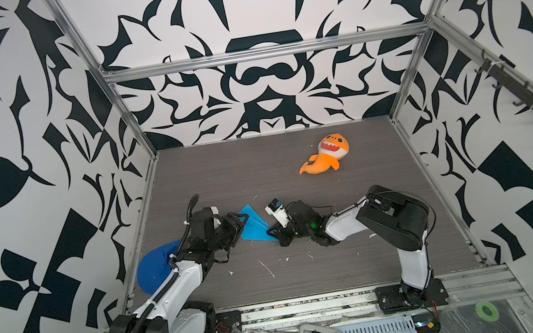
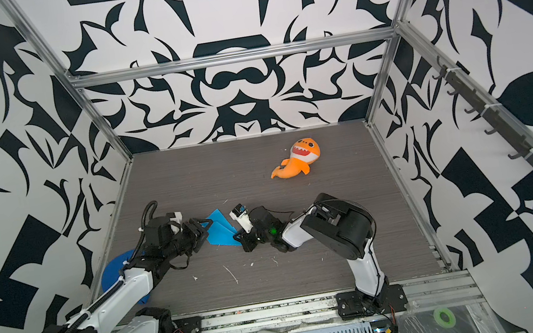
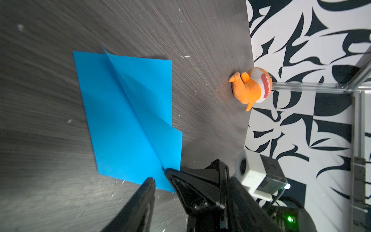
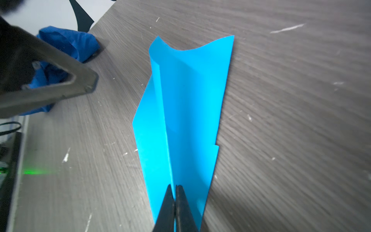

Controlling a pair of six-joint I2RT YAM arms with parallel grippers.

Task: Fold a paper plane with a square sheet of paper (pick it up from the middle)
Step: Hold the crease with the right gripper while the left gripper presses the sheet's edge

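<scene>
Item: paper plane [image 4: 190, 104], unfinished. Right gripper [image 4: 174, 189] fingers pinched shut on its crease; left gripper [image 1: 238, 224] seemingly part-open, empty. Risk: tugging tears or unfolds flaps.

The left arm [image 1: 182, 283] and right arm [image 1: 411, 260] have white shells and black joint housings. The left pincer [image 1: 243, 229] and right pincer [image 1: 269, 232] are black, with hollow triangular finger frames. Behind the right pincer sit a white boxy camera [image 1: 275, 213] and a green lamp [image 1: 312, 225]. Behind the left pincer runs a ribbed black hose [image 1: 188, 209] with white ties [image 1: 173, 259].

Orange shark plush [image 1: 324, 158] at back; dk-blue cloth [image 1: 155, 267] left.
</scene>
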